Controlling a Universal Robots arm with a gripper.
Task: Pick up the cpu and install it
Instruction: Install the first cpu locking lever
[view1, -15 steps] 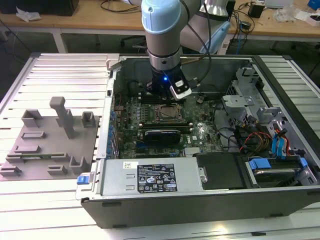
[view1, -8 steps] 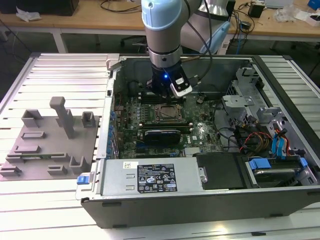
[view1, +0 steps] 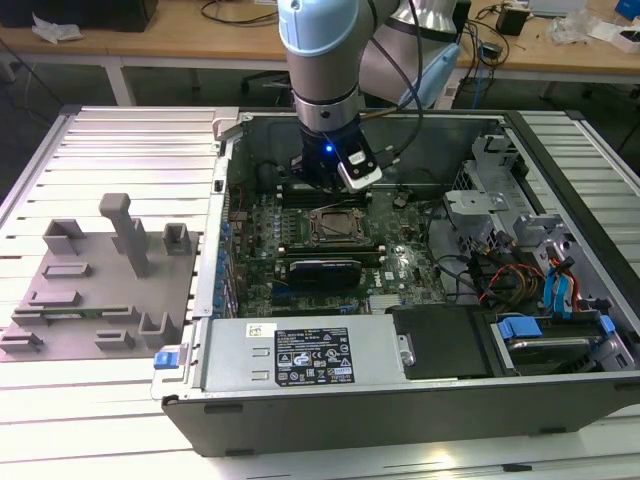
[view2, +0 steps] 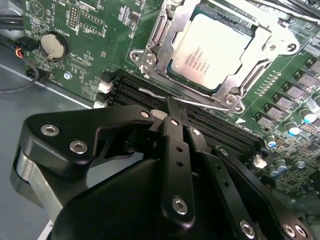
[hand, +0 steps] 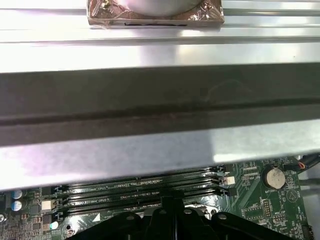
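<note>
The arm (view1: 318, 60) has pale blue-grey rounded joints and a silver tube, with a black cable and a blue light. Its gripper (view2: 172, 120) is matte black linkage with silver screws.

In the exterior view, upper centre of the frame, the arm (view1: 318, 50) is cut off by the top edge and hides part of the case's far wall behind it. In the second wrist view the gripper (view2: 172, 107) body covers the lower half of the frame, and the cpu (view2: 212, 50) print is too small to read.
</note>
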